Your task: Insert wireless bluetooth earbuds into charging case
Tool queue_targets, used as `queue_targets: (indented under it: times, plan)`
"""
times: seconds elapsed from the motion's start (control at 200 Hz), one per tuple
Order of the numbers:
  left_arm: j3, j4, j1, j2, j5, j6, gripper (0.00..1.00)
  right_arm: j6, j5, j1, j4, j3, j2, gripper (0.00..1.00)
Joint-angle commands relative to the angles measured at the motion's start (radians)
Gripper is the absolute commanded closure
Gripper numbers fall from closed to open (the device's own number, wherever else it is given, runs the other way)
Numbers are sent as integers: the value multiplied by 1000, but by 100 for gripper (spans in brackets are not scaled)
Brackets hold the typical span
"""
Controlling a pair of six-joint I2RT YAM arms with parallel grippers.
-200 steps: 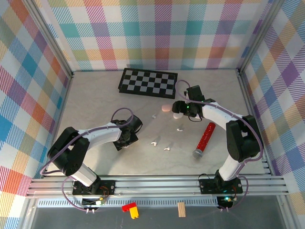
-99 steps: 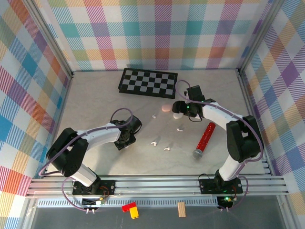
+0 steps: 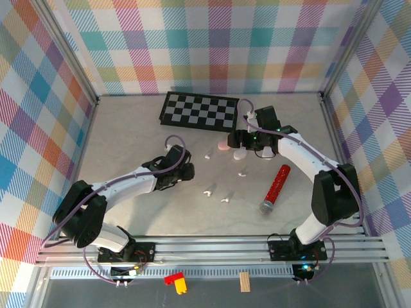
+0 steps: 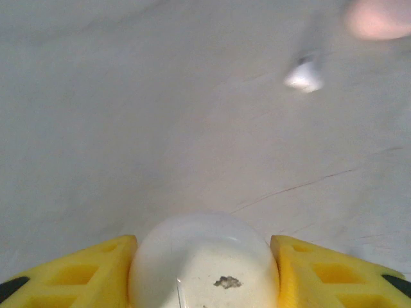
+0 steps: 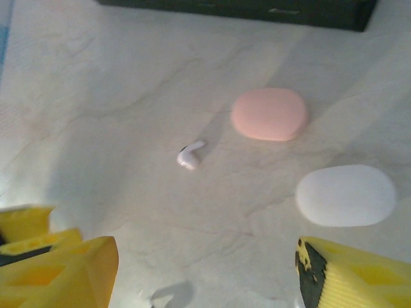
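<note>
In the left claw (image 4: pixel 204 253), clamped, a smooth white case (image 4: pixel 204 273) could squirt free. The right claw (image 5: pixel 205 263) hangs wide, empty.

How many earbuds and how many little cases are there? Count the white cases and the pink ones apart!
earbud: 4
white case: 3
pink case: 1
Total: 8
</note>
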Motion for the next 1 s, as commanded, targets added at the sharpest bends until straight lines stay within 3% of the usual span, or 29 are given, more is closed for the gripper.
queue_targets:
  times: [0.0,0.115,0.25,0.455,0.845,0.995]
  plan:
    - [-21,268,-10,-29,94,343,48,-43,-140,5,-87,29,-36,28]
    - [-45,418,-10,-12,202,521,49,-67,-202,5,-136,50,-35,28]
    - [-15,444,-10,14,350,655,48,-101,-284,6,-188,67,-29,28]
    - [-26,519,-10,5,527,768,49,-100,-378,17,-215,70,-2,29]
    - [-4,544,-8,4,594,803,48,-64,-441,87,-203,109,59,32]
    - [1,551,-8,1,600,808,48,-66,-437,103,-213,111,80,38]
